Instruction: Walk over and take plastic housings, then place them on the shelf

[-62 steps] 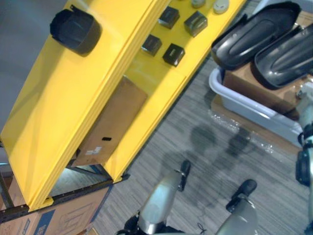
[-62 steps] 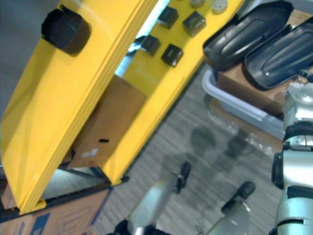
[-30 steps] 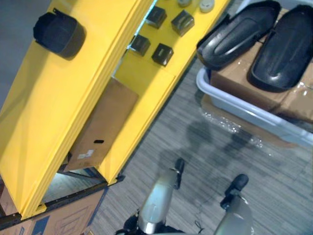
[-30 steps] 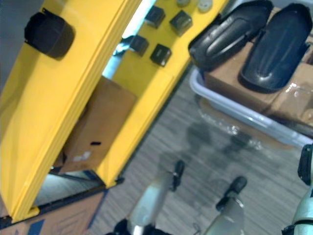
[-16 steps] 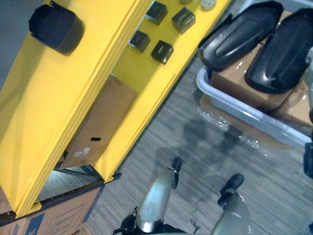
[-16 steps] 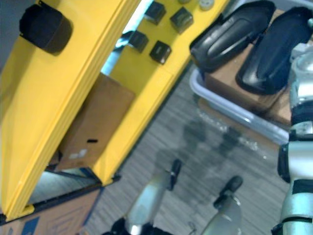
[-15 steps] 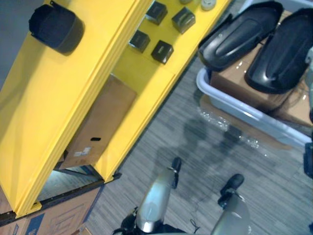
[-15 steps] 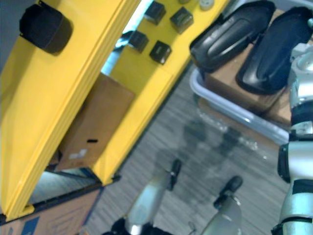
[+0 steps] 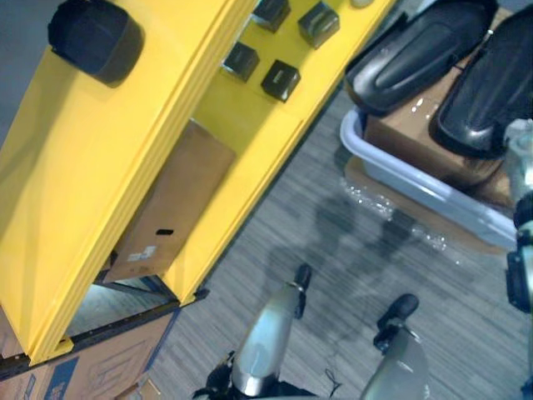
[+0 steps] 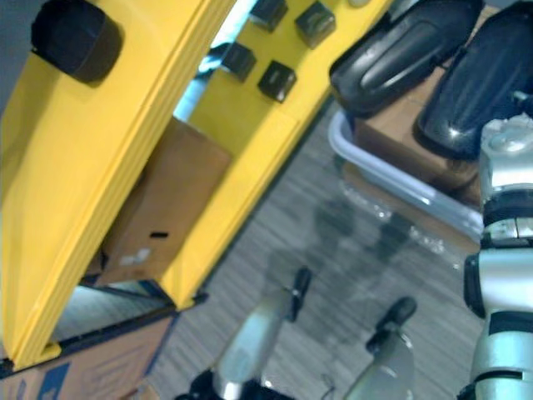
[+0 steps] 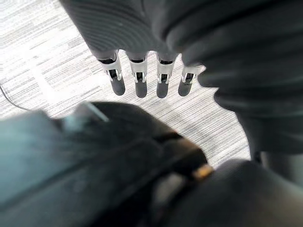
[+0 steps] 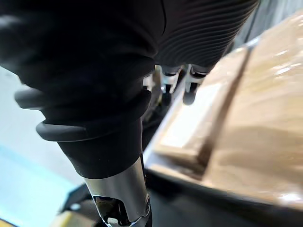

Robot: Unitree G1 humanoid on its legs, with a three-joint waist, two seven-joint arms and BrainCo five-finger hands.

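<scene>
Over the last half second my right arm [image 10: 502, 275] has edged a little further in from the side of the head view. It now stands just in front of the long black housings [image 9: 416, 52]. Those two housings lie side by side on film-wrapped cardboard boxes [image 12: 251, 118] inside a pale grey tub [image 9: 391, 171], on my right hand's side and well apart from the left hand.

The right hand [image 12: 189, 87] has its fingers loosely straight, tips just above a box edge, with nothing held. My left hand [image 11: 137, 80] hangs over the carpet [image 11: 38, 71], fingers straight in a row and empty.

Off to the left hand's side stands the yellow shelf [image 9: 108, 192]. It has a round black housing [image 9: 93, 40] on its top board and small black square parts [image 9: 281, 79] one level down.
</scene>
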